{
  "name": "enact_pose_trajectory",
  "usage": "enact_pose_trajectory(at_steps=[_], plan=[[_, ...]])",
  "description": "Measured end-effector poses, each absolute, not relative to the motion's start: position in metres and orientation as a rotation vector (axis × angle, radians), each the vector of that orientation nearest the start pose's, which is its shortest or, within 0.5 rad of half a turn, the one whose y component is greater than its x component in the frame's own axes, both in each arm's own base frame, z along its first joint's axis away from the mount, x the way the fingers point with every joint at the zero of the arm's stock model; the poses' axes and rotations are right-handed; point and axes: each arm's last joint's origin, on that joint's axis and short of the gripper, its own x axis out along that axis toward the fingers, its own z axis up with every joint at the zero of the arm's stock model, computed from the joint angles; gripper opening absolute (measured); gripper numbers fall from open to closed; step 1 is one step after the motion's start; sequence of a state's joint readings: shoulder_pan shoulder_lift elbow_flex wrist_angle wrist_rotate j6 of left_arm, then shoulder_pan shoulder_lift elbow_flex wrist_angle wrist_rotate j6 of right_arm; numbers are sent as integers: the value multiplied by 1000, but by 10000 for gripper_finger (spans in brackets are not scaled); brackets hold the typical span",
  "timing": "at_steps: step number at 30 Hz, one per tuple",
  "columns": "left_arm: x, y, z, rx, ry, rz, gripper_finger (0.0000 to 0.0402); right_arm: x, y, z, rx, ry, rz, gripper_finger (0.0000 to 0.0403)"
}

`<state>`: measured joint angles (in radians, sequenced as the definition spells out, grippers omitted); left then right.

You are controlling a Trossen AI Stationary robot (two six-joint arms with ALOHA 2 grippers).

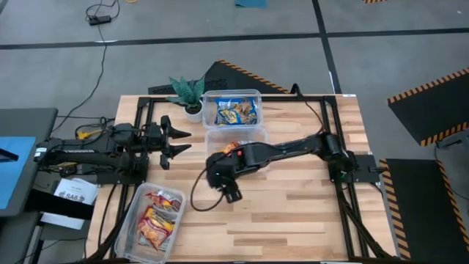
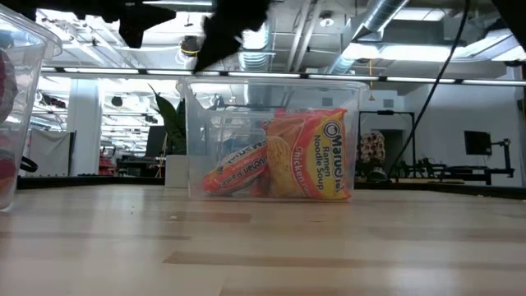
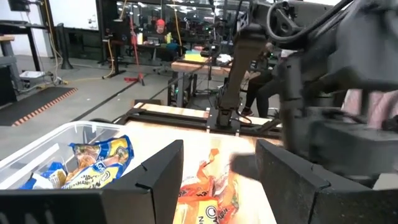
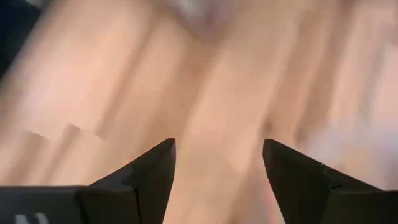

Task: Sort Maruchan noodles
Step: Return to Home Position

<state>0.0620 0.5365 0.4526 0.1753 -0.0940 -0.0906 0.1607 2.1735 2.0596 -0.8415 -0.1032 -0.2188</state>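
A: While every Maruchan packet in sight lies inside a tub, what could spoil it now?

B: The orange packets (image 2: 283, 160). Their middle tub (image 1: 218, 133) has the right arm (image 1: 293, 150) lying straight across it. My guess: if that arm draws back low, it could hook the rim and drag or tip the tub.

A: And the others?

B: Blue-and-yellow packets (image 1: 234, 111) fill the far tub (image 1: 231, 92) beside the plant (image 1: 189, 92). It seems to touch the middle one, so a shove would pass along. Red packets (image 1: 155, 220) lie in the third tub (image 1: 129, 220), on the left arm's side, well apart.

A: Jaws?

B: Right jaws hang over the surface (image 1: 293, 213) just in front of the middle tub, spread wide, holding nothing. Left jaws, also spread and empty, point at that same tub from the left. Two arms that near each other could clip if both swing together; the cable loop (image 1: 199, 196) by the right jaws might snag too.
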Motion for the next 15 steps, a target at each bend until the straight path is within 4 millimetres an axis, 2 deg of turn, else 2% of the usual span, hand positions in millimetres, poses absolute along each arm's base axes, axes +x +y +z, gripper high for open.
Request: enact_pose_trajectory(at_steps=[4, 8, 11, 15], plan=[[138, 11, 286, -95, -92, 151, 187, 438, 77, 271, -247, 1014, 216, 264], [138, 11, 286, -95, -92, 139, 187, 397, 76, 278, -244, 986, 88, 264], [138, 11, 286, -78, -90, 134, 187, 365, 73, 280, -229, 888, -9, 264], [141, 11, 284, -71, -78, 144, 187, 328, 73, 291, -147, 643, -14, 264]])
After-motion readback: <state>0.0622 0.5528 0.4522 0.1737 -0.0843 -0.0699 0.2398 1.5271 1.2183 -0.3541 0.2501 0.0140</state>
